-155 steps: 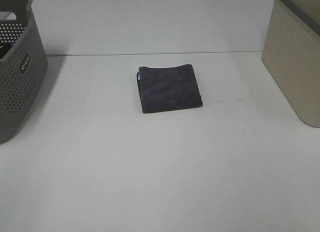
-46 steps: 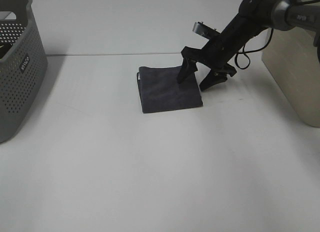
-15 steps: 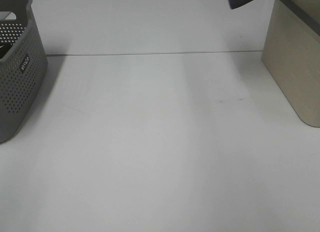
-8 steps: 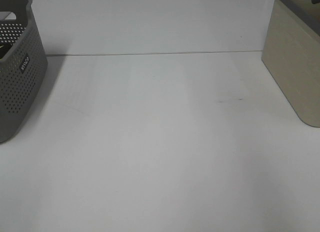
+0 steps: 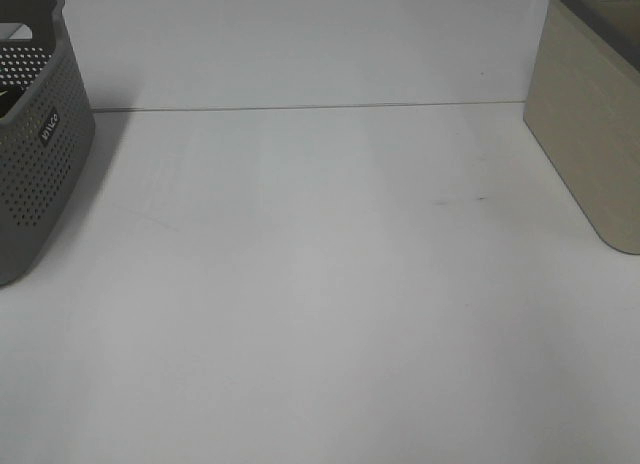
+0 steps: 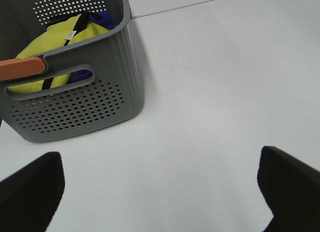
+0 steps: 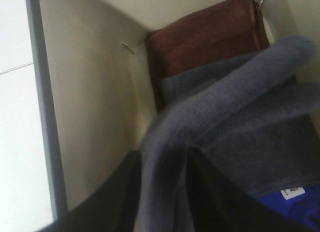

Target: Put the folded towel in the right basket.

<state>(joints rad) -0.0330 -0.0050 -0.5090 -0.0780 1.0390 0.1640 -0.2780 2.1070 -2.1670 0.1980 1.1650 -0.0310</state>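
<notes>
The folded towel (image 7: 225, 92) is grey-purple and shows only in the right wrist view. My right gripper (image 7: 162, 202) is shut on it, with a dark finger on each side of a fold. The towel hangs inside the mouth of the beige right basket (image 7: 90, 92), over the things lying in it. In the exterior high view the right basket (image 5: 585, 124) stands at the right edge, and neither the towel nor any gripper shows. My left gripper (image 6: 160, 177) is open and empty above the table.
The right basket holds a brown item (image 7: 205, 37), a grey cloth (image 7: 260, 157) and a blue cloth (image 7: 290, 202). A perforated grey basket (image 5: 35, 154) stands at the left. In the left wrist view it (image 6: 75, 107) holds yellow and blue cloth.
The towel lay mid-table, and my right gripper closed on it and lifted it up and to the right. One second ago it left the exterior view's top right; the table is now bare.
</notes>
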